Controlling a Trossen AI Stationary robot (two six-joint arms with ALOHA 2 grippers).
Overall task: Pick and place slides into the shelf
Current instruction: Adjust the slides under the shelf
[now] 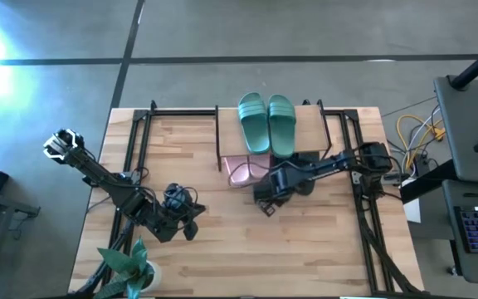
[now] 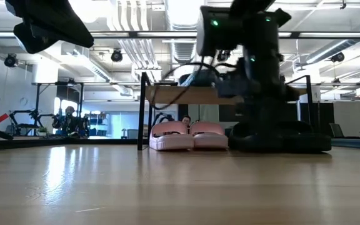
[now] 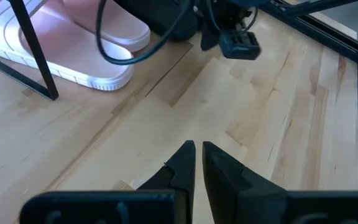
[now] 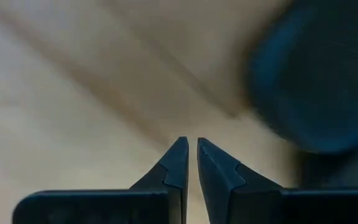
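Note:
The shelf (image 1: 301, 112) stands at the table's far edge, and the teal-green pair (image 1: 266, 123) lies on its plank top. Under it the pale pink pair (image 2: 189, 136) rests sole-down on the table, with one pink slide (image 3: 73, 43) showing beside a shelf leg (image 3: 36, 56). Black slides (image 2: 280, 142) lie to the right of the pink pair, largely hidden by the right arm. My right gripper (image 1: 265, 206) hovers shut just in front of the shelf, over bare wood, with a blurred black slide (image 4: 316, 81) next to it. My left gripper (image 1: 191, 231) waits shut at the table's near left.
A potted plant (image 1: 127, 267) stands at the table's near left corner. Black frame rails (image 1: 363, 224) run along the table's left and right sides. Bare wood (image 1: 247, 257) lies between the grippers and the near edge. A desk with cables (image 1: 417, 133) stands to the right of the table.

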